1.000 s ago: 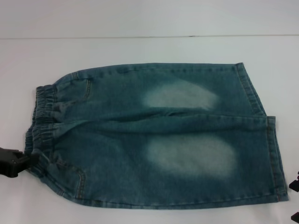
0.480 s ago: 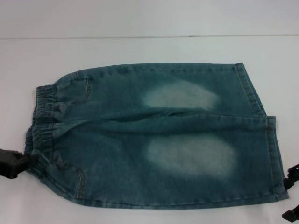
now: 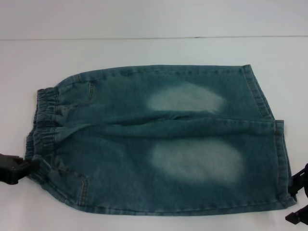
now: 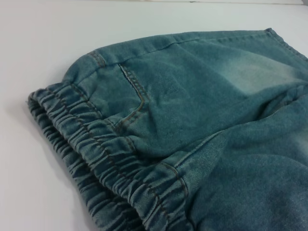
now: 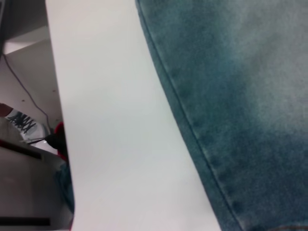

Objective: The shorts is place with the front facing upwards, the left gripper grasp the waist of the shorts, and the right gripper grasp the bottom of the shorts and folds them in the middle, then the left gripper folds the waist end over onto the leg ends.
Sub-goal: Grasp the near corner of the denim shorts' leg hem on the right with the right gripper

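Observation:
The shorts lie flat on the white table, with pale faded patches on both thighs. The puckered waist is at the left, and the leg ends with the bottom hems are at the right. My left gripper sits at the waist's near corner, closed on the band. The left wrist view shows the waist and a pocket seam close up. My right gripper is open, its fingers apart beside the near hem corner. The right wrist view shows a stitched edge of the shorts.
The table's far edge runs across the back. In the right wrist view, the table edge drops off to floor clutter, including a cable.
My right gripper has come further into view at the lower right, moving left toward the near hem corner. The left gripper and the shorts have not moved.

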`<action>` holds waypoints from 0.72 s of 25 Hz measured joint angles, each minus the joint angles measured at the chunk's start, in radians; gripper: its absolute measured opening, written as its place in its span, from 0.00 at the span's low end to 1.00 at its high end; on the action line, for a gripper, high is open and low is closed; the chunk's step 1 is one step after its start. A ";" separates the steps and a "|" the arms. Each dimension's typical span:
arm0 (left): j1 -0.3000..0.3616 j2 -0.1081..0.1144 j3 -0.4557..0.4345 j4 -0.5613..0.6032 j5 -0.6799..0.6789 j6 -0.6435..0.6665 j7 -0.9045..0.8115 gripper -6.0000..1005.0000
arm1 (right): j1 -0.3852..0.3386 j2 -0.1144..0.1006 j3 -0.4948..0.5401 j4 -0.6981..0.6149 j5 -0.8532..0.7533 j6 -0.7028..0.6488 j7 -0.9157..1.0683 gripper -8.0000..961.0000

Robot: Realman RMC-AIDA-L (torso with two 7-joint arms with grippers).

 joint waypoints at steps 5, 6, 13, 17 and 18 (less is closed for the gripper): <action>0.000 -0.001 -0.001 -0.001 0.000 0.000 0.000 0.06 | -0.001 0.002 -0.001 0.008 0.000 0.022 0.014 0.67; 0.000 -0.001 -0.001 -0.001 0.000 0.000 0.000 0.06 | -0.001 0.002 -0.001 0.008 0.000 0.024 0.014 0.62; -0.002 -0.001 -0.004 -0.002 0.000 0.000 0.000 0.06 | -0.001 0.002 0.002 0.008 0.000 0.038 0.011 0.45; -0.002 -0.002 -0.004 -0.005 0.000 0.000 0.000 0.06 | -0.004 0.006 -0.001 0.007 0.001 0.071 0.011 0.37; -0.002 -0.002 -0.004 -0.008 0.000 0.000 0.000 0.06 | -0.004 0.006 -0.001 0.007 0.001 0.078 0.011 0.35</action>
